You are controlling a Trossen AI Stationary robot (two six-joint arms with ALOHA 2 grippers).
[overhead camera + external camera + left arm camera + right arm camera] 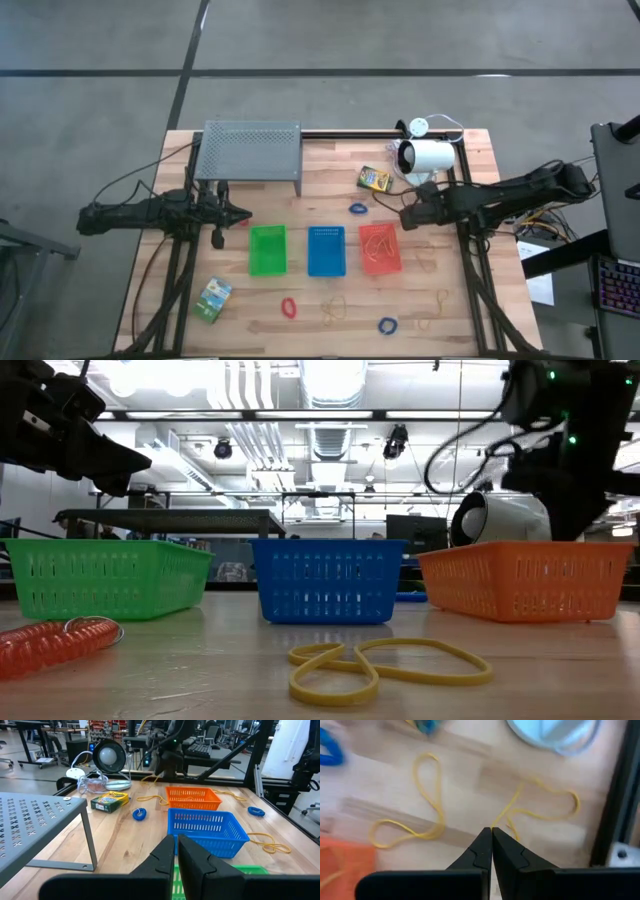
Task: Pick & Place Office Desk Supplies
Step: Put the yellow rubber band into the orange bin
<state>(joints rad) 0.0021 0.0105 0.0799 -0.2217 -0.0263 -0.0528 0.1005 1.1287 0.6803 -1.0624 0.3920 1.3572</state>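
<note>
My right gripper hangs shut above the wood, between the orange basket and the white lamp. A thin yellow rubber band runs to its tips. A second band lies flat beside it. My left gripper waits shut and empty at the table's left, by the green basket. Crayon boxes lie at the far right and near left. A blue loop, a red loop and another band rest on the table. My right gripper seems to pinch one strand of the yellow rubber band at its very fingertips, coming from above and slanting steeply down. The rest of the band trails slack away from the tips; whether it still lies on the wood I cannot tell.
A blue basket stands between the green and the orange one. A grey perforated rack fills the far left. The lamp's cable and base sit at the far edge. More bands and a blue loop lie near the front right.
</note>
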